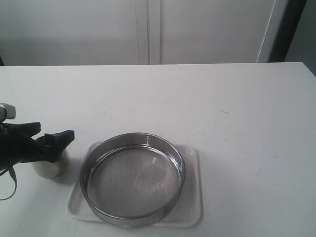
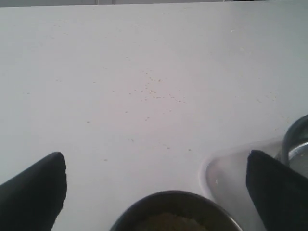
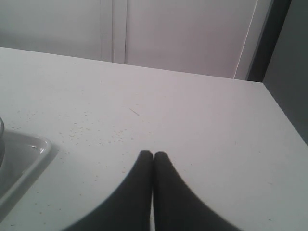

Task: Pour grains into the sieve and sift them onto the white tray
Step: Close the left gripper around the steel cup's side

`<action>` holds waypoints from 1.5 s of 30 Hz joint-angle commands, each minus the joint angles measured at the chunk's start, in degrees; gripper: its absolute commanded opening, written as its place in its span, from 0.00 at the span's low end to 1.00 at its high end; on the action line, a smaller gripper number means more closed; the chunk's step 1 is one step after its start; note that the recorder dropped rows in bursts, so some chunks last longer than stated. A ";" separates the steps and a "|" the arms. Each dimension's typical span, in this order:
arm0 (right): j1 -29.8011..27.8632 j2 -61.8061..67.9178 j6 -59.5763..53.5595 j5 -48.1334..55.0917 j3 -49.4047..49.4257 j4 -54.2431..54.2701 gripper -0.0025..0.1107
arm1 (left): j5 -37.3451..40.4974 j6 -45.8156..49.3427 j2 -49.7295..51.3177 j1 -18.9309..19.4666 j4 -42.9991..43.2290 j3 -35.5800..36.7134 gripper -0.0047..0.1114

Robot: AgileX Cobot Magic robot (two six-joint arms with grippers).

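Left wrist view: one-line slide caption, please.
Left gripper, jaws wide open, lined up on the steel cup of grains, with the white tray corner and the sieve rim alongside.

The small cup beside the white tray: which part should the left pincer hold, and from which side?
Probably the round wall just under the rim of the small cup, coming in from the side with one finger on each side. It stands upright with grains inside, so keep it level. The open left pincer straddles it; the white tray lies close.
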 commanded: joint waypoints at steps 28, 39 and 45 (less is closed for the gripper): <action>0.03 -0.35 -0.33 -0.43 0.30 0.00 0.02 | 8.93 2.27 -3.17 -3.05 -5.18 -0.58 0.94; 0.03 -0.35 -0.33 -0.43 0.30 0.00 0.02 | 5.51 2.67 -7.33 -3.05 -8.67 5.48 0.91; 0.03 -0.35 -0.33 -0.43 0.30 0.00 0.02 | 4.81 2.93 -6.05 -3.05 -8.57 6.11 0.91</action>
